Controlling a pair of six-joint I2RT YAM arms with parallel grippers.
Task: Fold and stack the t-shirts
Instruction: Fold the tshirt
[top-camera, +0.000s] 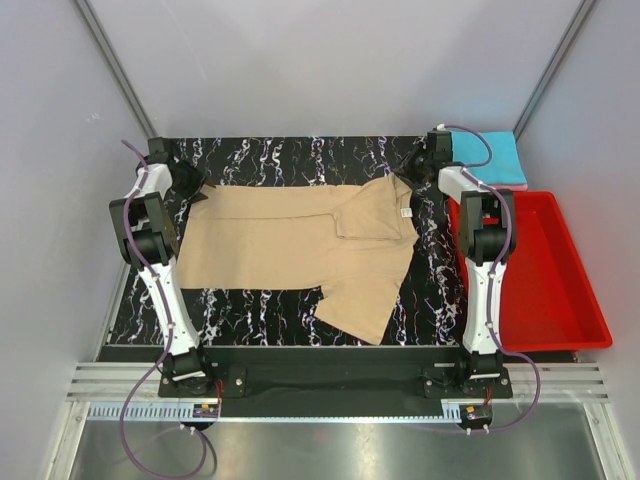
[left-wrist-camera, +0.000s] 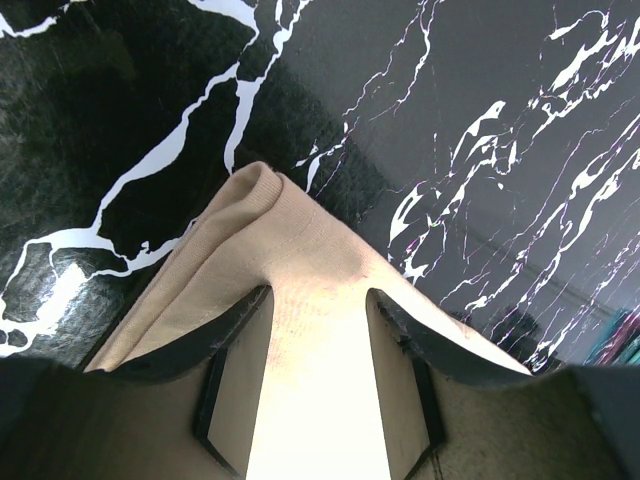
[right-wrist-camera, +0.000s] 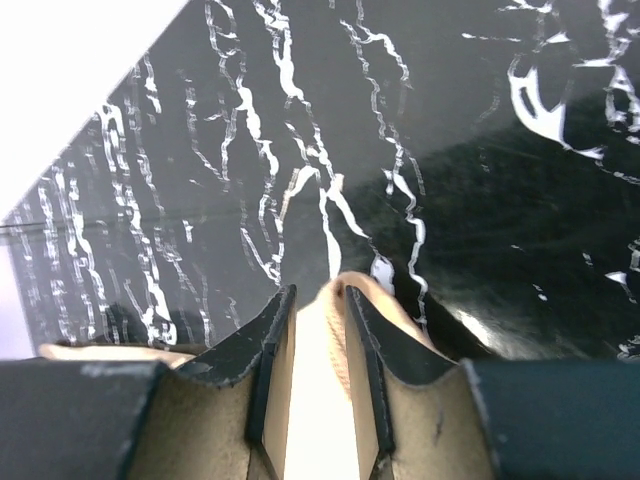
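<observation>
A tan t-shirt (top-camera: 290, 245) lies spread on the black marble table (top-camera: 270, 160), its right part folded over and a small white neck label (top-camera: 406, 211) showing. At the shirt's far left corner sits my left gripper (top-camera: 190, 183), jaws apart. In the left wrist view that gripper (left-wrist-camera: 318, 300) stands open with the tan cloth (left-wrist-camera: 290, 230) lying slack between the fingers. My right gripper (top-camera: 418, 165) is at the far right corner. In its wrist view it (right-wrist-camera: 320, 295) is open too, a narrow ridge of tan cloth (right-wrist-camera: 318, 350) in the gap. A folded cyan t-shirt (top-camera: 492, 155) lies on a pink one (top-camera: 515, 187) at the far right.
A red plastic bin (top-camera: 585, 300) stands along the right side of the table, just beside my right arm. Grey walls enclose the table on the far, left and right sides. A metal rail runs along the near edge by the arm bases.
</observation>
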